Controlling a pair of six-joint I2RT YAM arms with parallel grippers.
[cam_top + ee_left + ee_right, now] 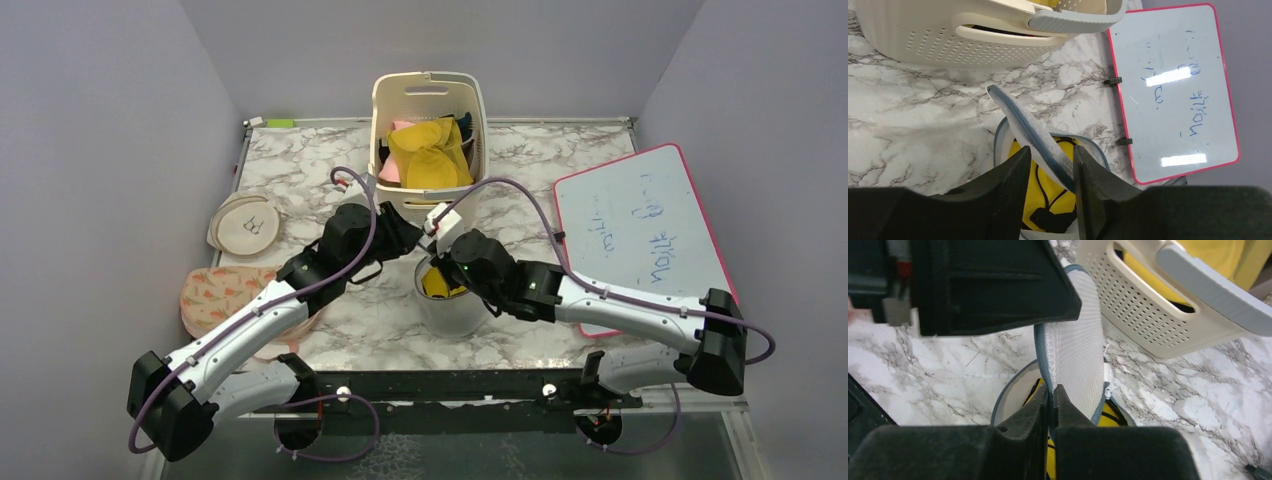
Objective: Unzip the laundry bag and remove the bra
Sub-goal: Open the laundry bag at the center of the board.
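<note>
Top view: the laundry bag (452, 312) sat mid-desk (300, 160), just in front of the basket (428, 95), its inside mostly blocked.

Left wrist showed what that missed: the left tool (1052, 165), fingers apart around the raised lid (1023, 127), and the bra (1045, 217) down inside the bag.

Right wrist: the right tool (1052, 397) was pinched on the lid's zip edge. Tugging there could tip the light bag, I reckon.

The bag's (450, 310) upright lid (1024, 132), pinched by the right hand (1052, 395) and loosely straddled by the left hand (1050, 165), splits the mouth. The basket (428, 78) crowds just behind the bag. The whiteboard (640, 220) lies to the bag's right, bare counter (370, 320) to its left.
</note>
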